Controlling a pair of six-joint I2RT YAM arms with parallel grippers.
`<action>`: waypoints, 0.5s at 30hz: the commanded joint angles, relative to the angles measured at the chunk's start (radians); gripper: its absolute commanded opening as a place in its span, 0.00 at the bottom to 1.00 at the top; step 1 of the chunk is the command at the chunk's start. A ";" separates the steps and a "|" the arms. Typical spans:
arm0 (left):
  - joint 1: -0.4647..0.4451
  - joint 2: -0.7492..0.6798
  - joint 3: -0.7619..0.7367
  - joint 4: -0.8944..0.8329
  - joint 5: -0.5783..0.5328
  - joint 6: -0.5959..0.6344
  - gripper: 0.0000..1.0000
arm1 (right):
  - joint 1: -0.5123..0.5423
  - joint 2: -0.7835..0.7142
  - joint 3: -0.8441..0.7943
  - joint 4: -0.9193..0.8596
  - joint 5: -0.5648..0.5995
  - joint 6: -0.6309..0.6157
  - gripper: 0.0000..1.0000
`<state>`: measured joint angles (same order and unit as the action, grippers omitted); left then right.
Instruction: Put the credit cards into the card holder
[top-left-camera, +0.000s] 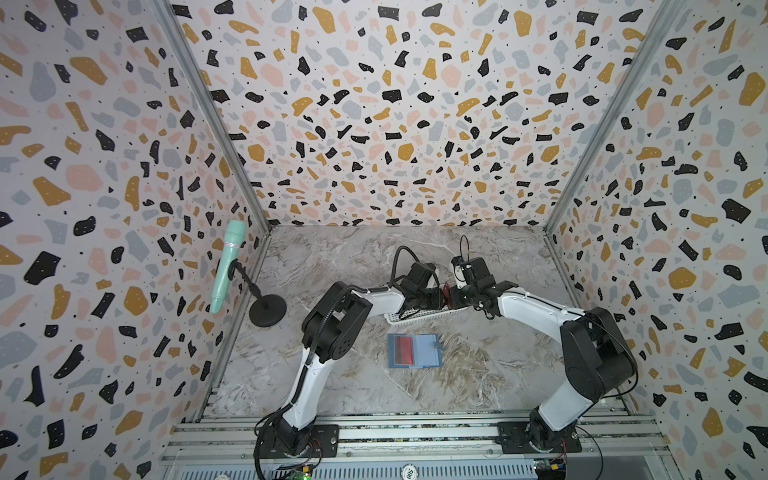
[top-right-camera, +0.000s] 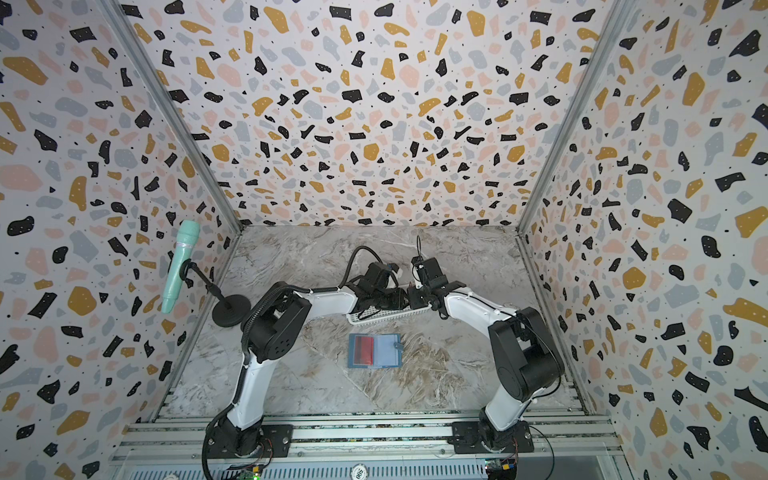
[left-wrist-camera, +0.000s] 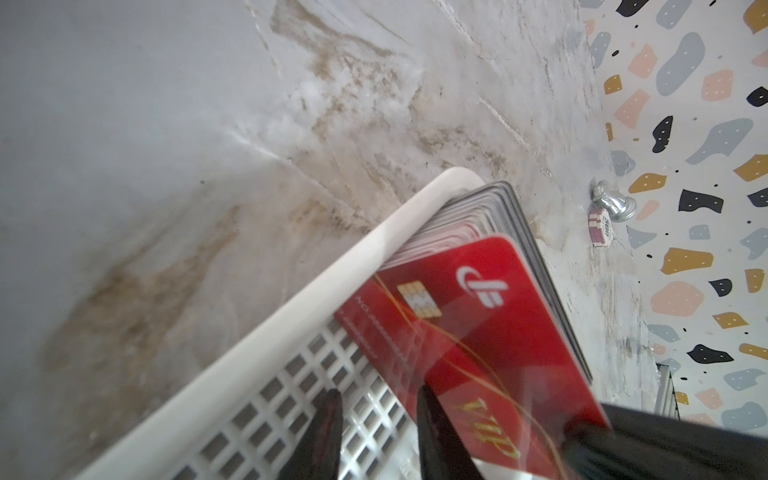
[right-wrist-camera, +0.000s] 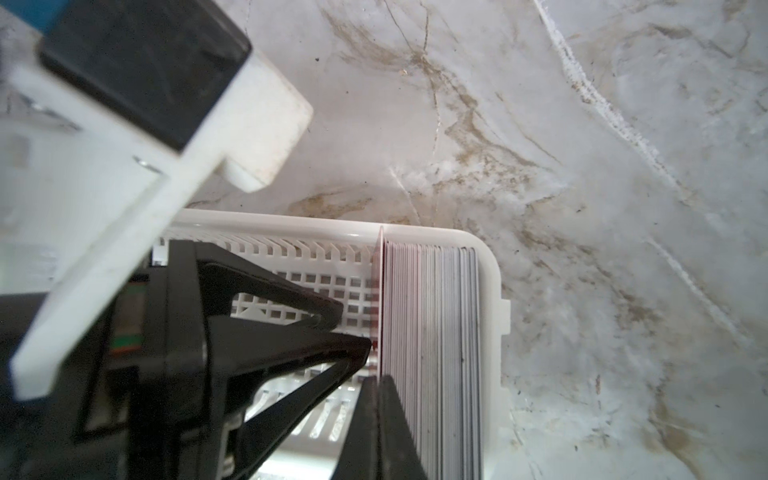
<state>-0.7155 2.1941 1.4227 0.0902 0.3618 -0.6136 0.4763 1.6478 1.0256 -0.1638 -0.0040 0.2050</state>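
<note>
Pinching a card (left-wrist-camera: 478, 332) between my right gripper's (right-wrist-camera: 378, 399) closed jaws, I see the left gripper (left-wrist-camera: 378, 399) half-open — only basket (left-wrist-camera: 291, 299) floor between its jaws, the card just outside them.

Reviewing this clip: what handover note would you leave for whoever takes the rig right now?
Left claw: open, in the white basket, a finger beside the front red card.
Right claw: shut on that card, at the stack.
Card holder: open on the table, one red card in a sleeve.
Done: one card filed. Left: carry over the gripped card, then the stack.
</note>
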 joint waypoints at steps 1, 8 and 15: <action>-0.010 0.018 0.012 -0.018 -0.002 0.005 0.33 | 0.006 -0.054 0.009 -0.029 0.020 0.008 0.02; -0.010 0.015 0.007 -0.021 -0.005 0.008 0.33 | 0.004 -0.108 0.028 -0.067 0.034 0.010 0.01; -0.010 0.000 0.001 -0.024 -0.007 0.012 0.33 | 0.000 -0.165 0.024 -0.099 0.041 0.016 0.01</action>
<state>-0.7166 2.1941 1.4227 0.0906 0.3584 -0.6132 0.4770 1.5314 1.0260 -0.2203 0.0196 0.2119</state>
